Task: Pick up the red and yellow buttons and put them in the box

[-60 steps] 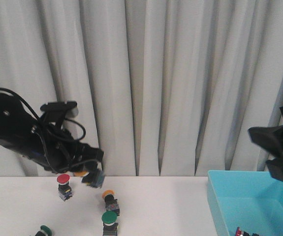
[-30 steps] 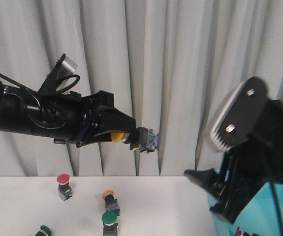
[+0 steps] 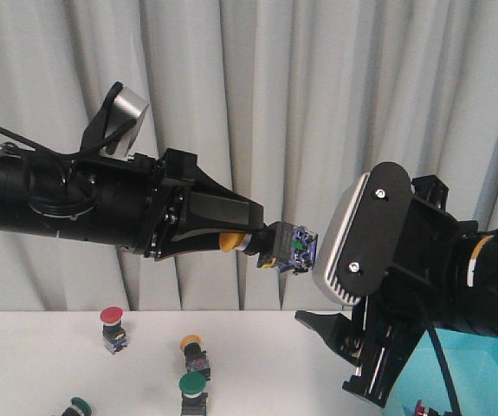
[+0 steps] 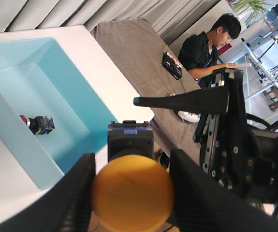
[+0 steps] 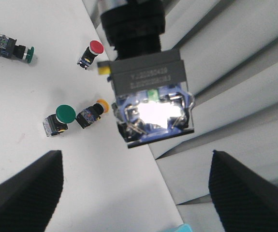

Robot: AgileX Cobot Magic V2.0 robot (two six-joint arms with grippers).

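Observation:
My left gripper (image 3: 236, 240) is shut on a yellow button (image 3: 276, 245) and holds it high above the table, cap between the fingers, body pointing right. In the left wrist view the yellow cap (image 4: 132, 191) fills the gap between the jaws. My right gripper (image 3: 352, 355) is open and empty, just right of and below the held button (image 5: 151, 96). The turquoise box (image 3: 495, 381) sits at the right and holds a red button (image 4: 37, 124). A red button (image 3: 113, 328) and another yellow button (image 3: 193, 351) stand on the table.
Two green-capped buttons (image 3: 192, 392) (image 3: 77, 407) lie on the white table near the front left. Grey curtains hang behind. The two arms are close together in mid-air. A person (image 4: 204, 46) sits at a desk beyond the box.
My left gripper has lifted the yellow button from near the table and carried it up and to the right. My right arm has swung in from the far right towards it.

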